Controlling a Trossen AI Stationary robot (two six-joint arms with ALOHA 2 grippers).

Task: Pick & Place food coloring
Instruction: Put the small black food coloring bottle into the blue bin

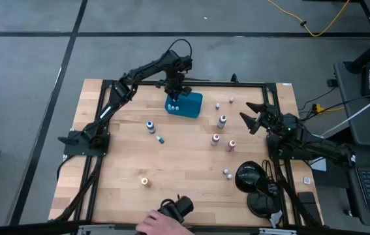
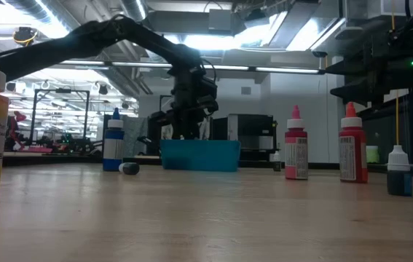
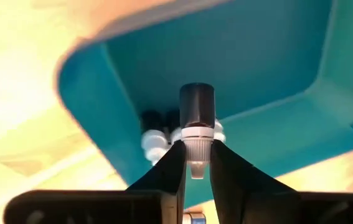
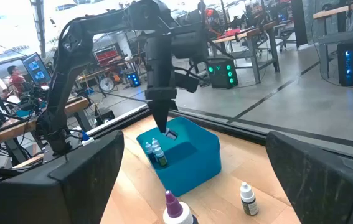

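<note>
From above, the left gripper (image 1: pixel 174 92) hangs over the near-left corner of the teal tray (image 1: pixel 192 106) at the far side of the counter (image 1: pixel 185 189), where a few white-capped bottles (image 1: pixel 173 107) already stand; the right gripper (image 1: pixel 253 117) waits spread wide near the right edge, and more food coloring (image 1: pixel 222 121) lies scattered well apart across the boards. From counter height, the left arm drops straight into the tray (image 2: pixel 200 156), with red bottles (image 2: pixel 296 153) upright to one side. The left wrist camera shows the fingers (image 3: pixel 171 163) pinched on a dark vial (image 3: pixel 196 127) at its white collar, poised above the tray's corner beside the vials already there. From the right wrist, the bottles (image 4: pixel 157 152) sit tight in that corner. I'd lower slowly, set the vial just beside its neighbours without knocking them, then open only a little.
</note>
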